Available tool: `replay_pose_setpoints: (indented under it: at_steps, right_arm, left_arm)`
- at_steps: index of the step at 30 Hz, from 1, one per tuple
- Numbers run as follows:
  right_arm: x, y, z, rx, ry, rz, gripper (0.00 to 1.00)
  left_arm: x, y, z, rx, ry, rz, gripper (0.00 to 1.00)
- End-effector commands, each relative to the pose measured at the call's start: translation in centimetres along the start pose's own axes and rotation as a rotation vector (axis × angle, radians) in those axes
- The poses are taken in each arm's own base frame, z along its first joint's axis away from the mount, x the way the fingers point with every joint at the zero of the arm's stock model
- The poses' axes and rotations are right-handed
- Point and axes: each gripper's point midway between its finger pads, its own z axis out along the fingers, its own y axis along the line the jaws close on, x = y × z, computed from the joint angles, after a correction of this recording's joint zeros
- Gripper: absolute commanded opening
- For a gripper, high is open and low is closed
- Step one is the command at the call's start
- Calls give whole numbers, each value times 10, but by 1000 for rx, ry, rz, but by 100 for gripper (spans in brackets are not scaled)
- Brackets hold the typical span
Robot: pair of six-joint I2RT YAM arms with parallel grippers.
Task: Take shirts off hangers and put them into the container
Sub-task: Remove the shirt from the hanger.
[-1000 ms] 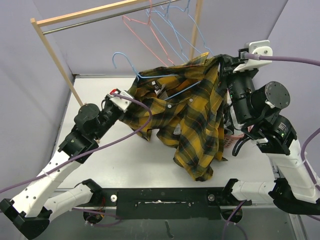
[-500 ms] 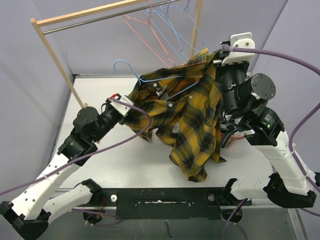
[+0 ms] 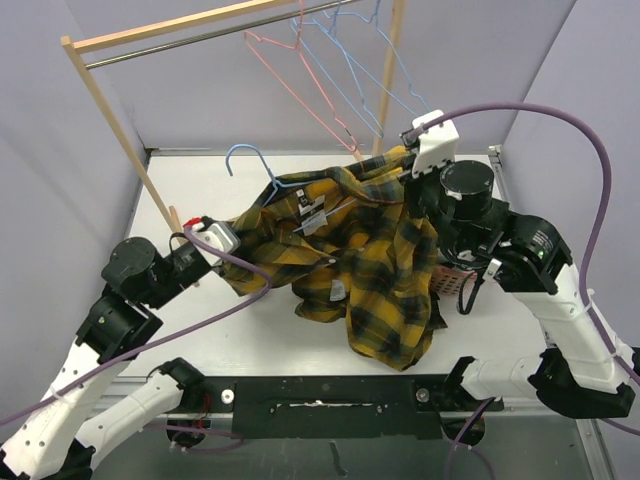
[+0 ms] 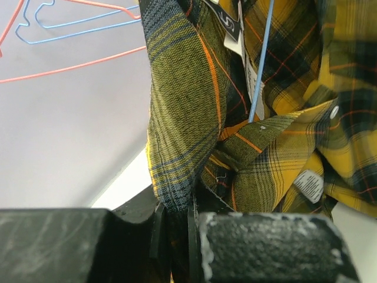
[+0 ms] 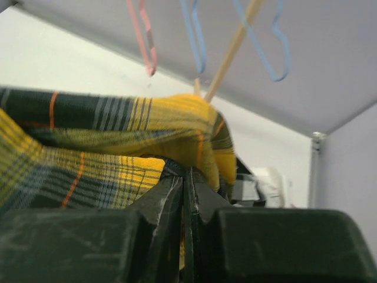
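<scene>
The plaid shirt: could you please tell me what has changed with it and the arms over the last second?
The left gripper drew back leftward and nearer, the right gripper swung left, and the plaid shirt shifted left with them. Both stay shut on the shirt; the blue hanger remains inside it.

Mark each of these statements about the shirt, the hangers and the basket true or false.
1. The left gripper and the right gripper are both shut on the plaid shirt. True.
2. The blue hanger is clear of the shirt. False: its wire runs inside the shirt, with only the hook sticking out.
3. Empty hangers hang on the rail. True.
4. The shirt lies inside the pink basket. False: it hangs stretched between the arms, half hiding the basket.
</scene>
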Motion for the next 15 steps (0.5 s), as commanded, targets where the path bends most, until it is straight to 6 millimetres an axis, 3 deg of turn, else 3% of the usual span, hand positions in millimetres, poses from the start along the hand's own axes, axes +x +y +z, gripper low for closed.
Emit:
replay_pose_setpoints:
  at_steps: [1,7,9,15]
  right_arm:
    - [30,38,-35,-282,84,123,0]
    - [61,70,-70,-520,135,187,0]
    - [82,85,-78,-595,180,187,1]
    - [130,103,-83,-656,288,185,3]
  left_arm:
    - [-33,11,-33,-52,-30,-47,0]
    - [-20,19,-64,-118,179,-167,0]
    - [-19,23,-74,-151,255,-228,0]
    - [-3,16,-106,-174,448,-321,0]
